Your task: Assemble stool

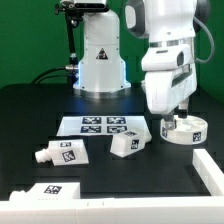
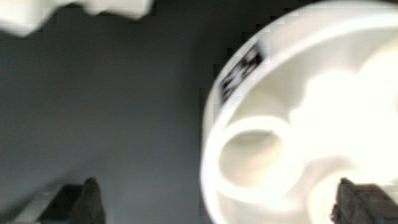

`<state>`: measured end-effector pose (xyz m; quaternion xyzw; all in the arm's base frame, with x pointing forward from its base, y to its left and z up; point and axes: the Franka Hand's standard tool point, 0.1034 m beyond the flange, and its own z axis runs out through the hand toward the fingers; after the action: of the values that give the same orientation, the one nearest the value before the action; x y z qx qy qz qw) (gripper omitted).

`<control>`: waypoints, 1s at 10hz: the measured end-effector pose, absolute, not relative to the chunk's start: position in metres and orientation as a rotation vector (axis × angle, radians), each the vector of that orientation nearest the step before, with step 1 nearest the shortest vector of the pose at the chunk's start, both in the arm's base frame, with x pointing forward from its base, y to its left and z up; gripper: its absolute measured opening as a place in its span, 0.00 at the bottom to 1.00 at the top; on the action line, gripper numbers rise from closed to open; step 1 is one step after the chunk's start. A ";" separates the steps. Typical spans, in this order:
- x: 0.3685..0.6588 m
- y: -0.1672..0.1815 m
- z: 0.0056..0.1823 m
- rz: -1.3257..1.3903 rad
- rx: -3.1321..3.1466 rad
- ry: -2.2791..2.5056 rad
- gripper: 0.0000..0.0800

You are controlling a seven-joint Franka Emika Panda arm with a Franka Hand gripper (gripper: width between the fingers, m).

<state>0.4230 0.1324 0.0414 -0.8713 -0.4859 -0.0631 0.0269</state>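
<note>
A black worktop lies before green walls. The arm hangs over the round seat at the exterior view's right, jaws spread wide and holding nothing. The marker board lies mid-worktop, with loose legs beside it.

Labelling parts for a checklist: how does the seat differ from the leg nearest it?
The seat is a low round disc; the leg is a short chunky block. The seat sits under the open hand; the leg lies clear of it. Both are white and carry black-and-white tags.
</note>
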 end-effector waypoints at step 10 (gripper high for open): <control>0.417 0.129 0.007 -0.145 -2.711 -1.407 0.39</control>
<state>0.4167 0.1295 0.0071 -0.8859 -0.4596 -0.0473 0.0420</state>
